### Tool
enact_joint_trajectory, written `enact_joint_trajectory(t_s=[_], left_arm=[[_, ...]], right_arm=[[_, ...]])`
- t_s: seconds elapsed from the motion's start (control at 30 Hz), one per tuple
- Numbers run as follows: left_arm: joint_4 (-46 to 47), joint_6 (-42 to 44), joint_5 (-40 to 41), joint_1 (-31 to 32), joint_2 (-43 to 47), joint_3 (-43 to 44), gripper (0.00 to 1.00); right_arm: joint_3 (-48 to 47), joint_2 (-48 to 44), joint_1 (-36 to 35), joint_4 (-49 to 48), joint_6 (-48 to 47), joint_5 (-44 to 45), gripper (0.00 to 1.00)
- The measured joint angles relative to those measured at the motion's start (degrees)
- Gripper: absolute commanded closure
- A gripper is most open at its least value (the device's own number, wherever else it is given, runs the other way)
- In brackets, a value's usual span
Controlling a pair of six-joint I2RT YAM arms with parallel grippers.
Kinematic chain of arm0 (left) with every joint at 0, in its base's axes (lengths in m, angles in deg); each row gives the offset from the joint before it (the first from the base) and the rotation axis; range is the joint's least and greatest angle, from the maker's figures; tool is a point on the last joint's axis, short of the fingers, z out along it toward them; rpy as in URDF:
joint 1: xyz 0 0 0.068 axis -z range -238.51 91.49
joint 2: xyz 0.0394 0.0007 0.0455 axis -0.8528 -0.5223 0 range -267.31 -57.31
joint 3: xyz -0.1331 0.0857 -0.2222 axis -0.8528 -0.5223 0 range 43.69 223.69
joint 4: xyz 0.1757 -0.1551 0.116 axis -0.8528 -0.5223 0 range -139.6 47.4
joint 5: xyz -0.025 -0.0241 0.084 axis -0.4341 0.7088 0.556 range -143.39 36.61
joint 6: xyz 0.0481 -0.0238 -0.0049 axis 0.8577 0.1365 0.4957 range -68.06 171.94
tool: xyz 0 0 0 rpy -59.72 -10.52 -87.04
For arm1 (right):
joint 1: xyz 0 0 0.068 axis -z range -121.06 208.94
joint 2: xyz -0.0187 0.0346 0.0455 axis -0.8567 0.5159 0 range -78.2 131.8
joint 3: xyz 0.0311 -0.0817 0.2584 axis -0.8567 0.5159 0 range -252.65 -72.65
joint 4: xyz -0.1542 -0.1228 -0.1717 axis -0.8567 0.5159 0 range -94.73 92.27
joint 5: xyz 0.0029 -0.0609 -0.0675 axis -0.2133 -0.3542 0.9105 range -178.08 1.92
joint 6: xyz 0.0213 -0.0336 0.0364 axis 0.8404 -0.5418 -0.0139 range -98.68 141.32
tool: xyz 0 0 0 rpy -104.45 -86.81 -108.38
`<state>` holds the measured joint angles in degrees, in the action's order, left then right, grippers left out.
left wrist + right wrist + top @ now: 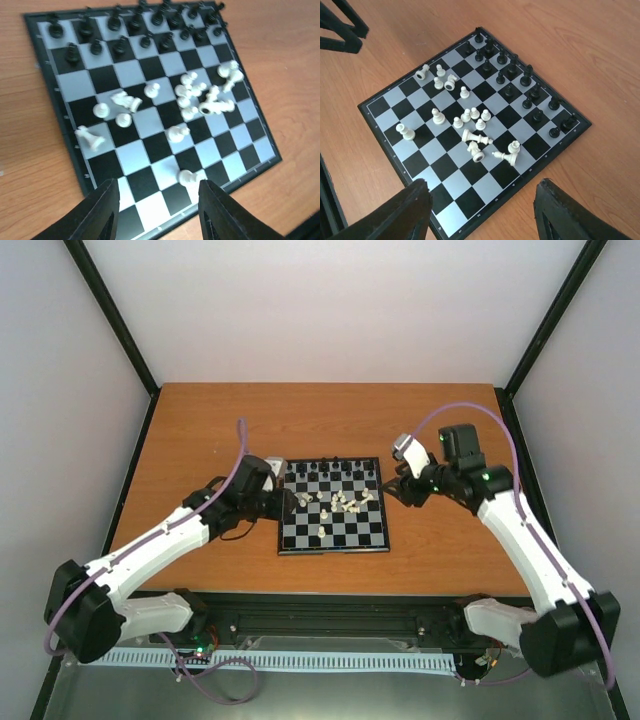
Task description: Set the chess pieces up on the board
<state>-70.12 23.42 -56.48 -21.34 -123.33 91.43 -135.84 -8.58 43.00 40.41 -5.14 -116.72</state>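
The board (350, 535) lies flat in the middle of the table (200, 440), between the 2 arms. The black pieces (135, 25) stand in 2 neat rows along the far side of the board. That half of the job looks done.

The white pieces (466, 116) are not in place. They sit in a messy bunch around the middle squares. Some stand up and some lie on their sides. 1 white piece (322, 532) stands alone, closer to the near side. The rows at the near side, where I think the white pieces must go, have hardly any piece on them. So about half of the work is left: each white piece needs to be picked up, stood up and put in its own square.

The left gripper (157, 187) hangs over the left side of the board. Its jaws are apart and hold nothing. The right gripper (482, 185) is just off the right side of the board. Its jaws are wide apart and hold nothing too.
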Motion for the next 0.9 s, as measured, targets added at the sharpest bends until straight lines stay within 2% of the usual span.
enact_joint_trajectory(t_s=[0.17,0.27,0.4,0.6,0.9], left_arm=[[-5.1,3.4,-1.9,5.1,-5.7,5.9,0.59],[-8.6,5.8,0.3,10.2,-11.4,11.5,0.6],[-11.1,7.5,4.2,13.8,-18.9,16.2,0.58],[-12.7,7.8,7.6,15.4,-27.6,17.2,0.56],[-12.7,7.7,10.8,15.9,-30.9,17.3,0.59]], right_arm=[[9.7,-9.3,0.0,-6.1,1.2,-0.2,0.35],[11.3,-9.3,0.0,-7.1,1.0,0.9,0.28],[11.3,-8.1,0.0,-8.5,0.6,3.0,0.27],[11.6,-8.5,0.0,-9.9,0.2,5.0,0.27],[11.6,-8.5,0.0,-10.3,-0.4,4.9,0.26]])
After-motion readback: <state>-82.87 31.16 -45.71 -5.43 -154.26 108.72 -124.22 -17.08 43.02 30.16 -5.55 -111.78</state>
